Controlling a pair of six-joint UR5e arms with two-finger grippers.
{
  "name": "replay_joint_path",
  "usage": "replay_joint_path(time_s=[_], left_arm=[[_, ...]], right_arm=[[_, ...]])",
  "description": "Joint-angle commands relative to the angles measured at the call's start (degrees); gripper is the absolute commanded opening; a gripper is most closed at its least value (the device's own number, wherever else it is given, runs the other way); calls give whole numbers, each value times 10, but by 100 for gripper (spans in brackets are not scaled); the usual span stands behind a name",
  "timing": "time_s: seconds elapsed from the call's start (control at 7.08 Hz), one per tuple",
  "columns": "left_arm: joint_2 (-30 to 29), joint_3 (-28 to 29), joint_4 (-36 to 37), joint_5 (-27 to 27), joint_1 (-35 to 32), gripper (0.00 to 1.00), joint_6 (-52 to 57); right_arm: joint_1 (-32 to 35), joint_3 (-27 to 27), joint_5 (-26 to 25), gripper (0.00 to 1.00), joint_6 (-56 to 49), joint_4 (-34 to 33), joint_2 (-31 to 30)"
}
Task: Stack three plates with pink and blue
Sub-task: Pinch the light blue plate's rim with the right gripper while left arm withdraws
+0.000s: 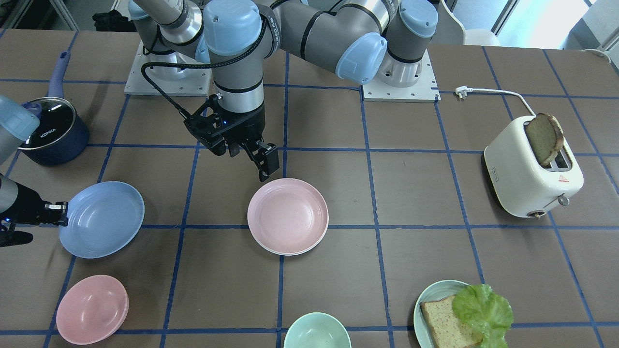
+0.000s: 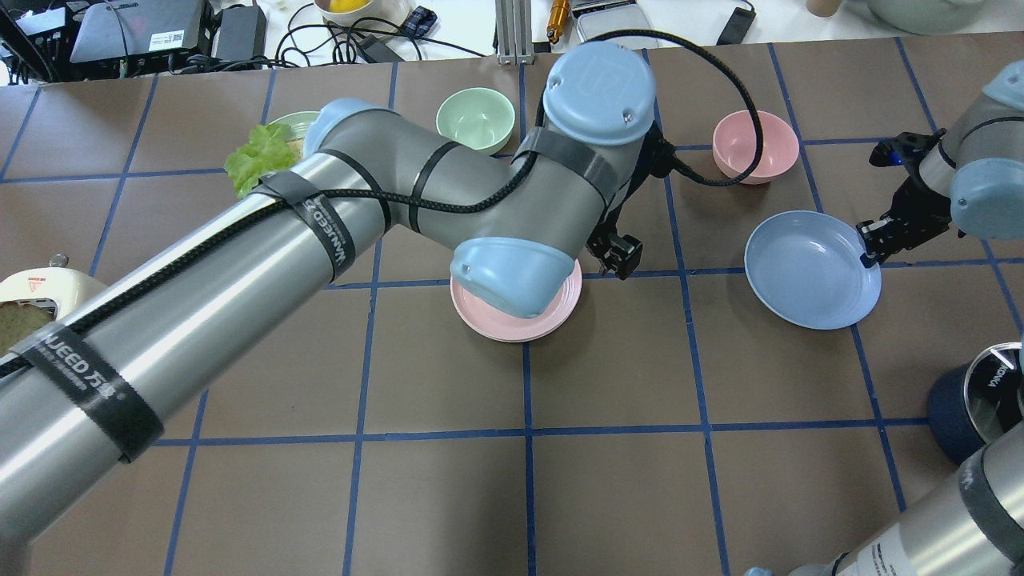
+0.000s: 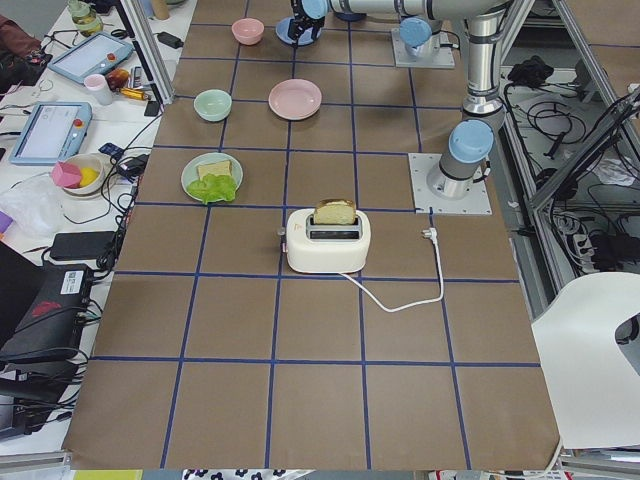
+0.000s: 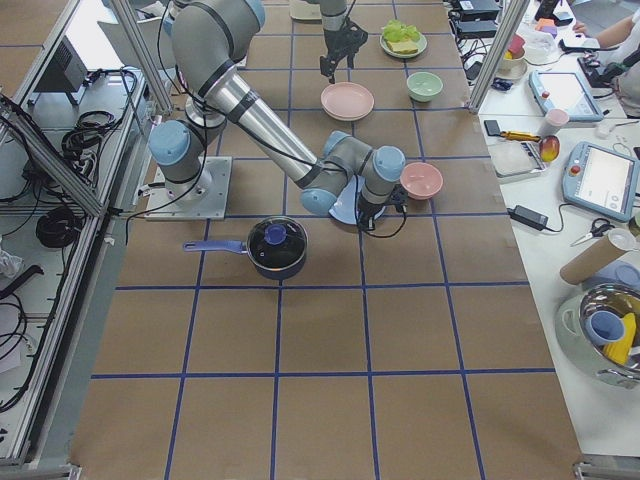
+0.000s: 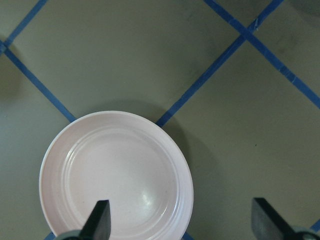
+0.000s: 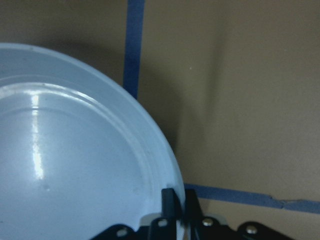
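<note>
The pale pink plate [image 1: 287, 215] lies at the table's middle. My left gripper [image 1: 251, 157] hangs open and empty above the plate's robot-side edge. In the left wrist view [image 5: 181, 210] its fingers [image 5: 102, 220] stand wide apart over the pink plate [image 5: 115, 175]. The light blue plate [image 1: 102, 218] lies apart on the robot's right. My right gripper [image 1: 62, 212] is shut on its rim. The right wrist view shows the fingers [image 6: 170, 200] pinching the blue rim [image 6: 165, 155].
A pink bowl [image 1: 92, 309] and a mint bowl [image 1: 316, 331] sit near the operators' edge. A mint plate [image 1: 425, 302] holds bread and lettuce. A white toaster [image 1: 532, 174] with bread stands on the robot's left. A navy lidded pot [image 1: 55, 130] stands behind the blue plate.
</note>
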Motion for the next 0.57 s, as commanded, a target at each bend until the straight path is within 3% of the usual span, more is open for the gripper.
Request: replay_joint_path(time_s=[0.0, 0.42], left_arm=[[6, 55, -80, -2, 51, 100, -1], [17, 96, -141, -8, 107, 100, -4]], right_arm=[[2, -5, 29, 0, -17, 55, -29], [28, -35, 91, 0, -10, 110, -61]])
